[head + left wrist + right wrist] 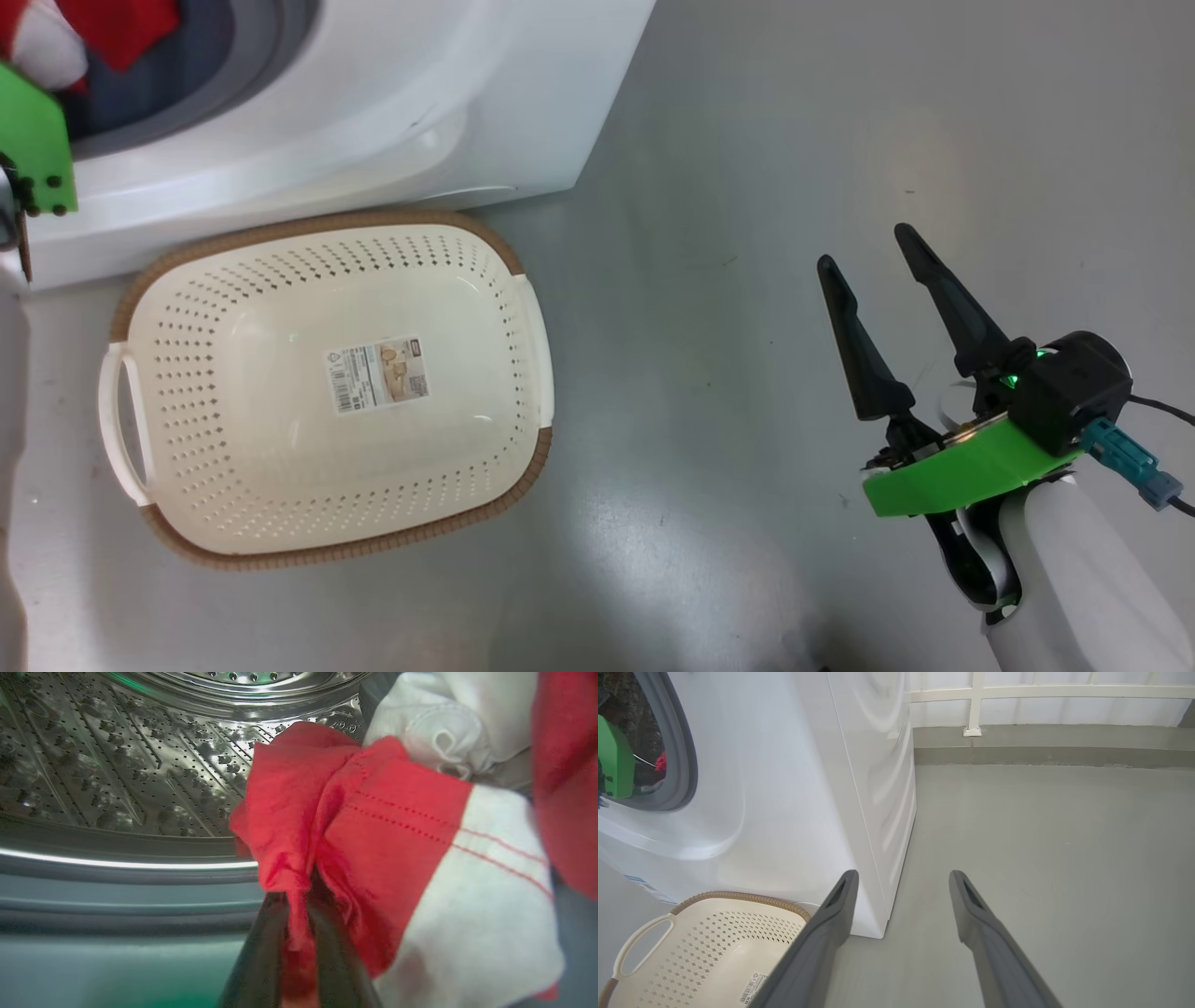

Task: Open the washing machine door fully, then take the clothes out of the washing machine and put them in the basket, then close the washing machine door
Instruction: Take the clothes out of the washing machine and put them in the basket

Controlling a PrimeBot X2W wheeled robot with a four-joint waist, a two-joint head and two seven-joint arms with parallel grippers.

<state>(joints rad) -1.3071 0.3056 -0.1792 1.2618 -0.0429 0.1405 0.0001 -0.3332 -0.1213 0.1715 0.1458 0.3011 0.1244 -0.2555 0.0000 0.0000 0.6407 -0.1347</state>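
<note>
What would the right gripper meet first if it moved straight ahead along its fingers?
Nothing near, it seems: the open right gripper points over grey floor, to the side of the washing machine. Farther on it would likely reach the floor or the low kerb; depth is unclear.

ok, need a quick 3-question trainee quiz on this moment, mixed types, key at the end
1. True or false: the basket holds nothing but its sticker.
2. Pick one: what sits between the fingers of the left gripper?
A) the basket's handle
B) a fold of red garment
C) nothing
3. Fill in: the right gripper hangs open, holding nothing, above the bare grey ____.

Key: 1 true; 2 B; 3 floor
</note>
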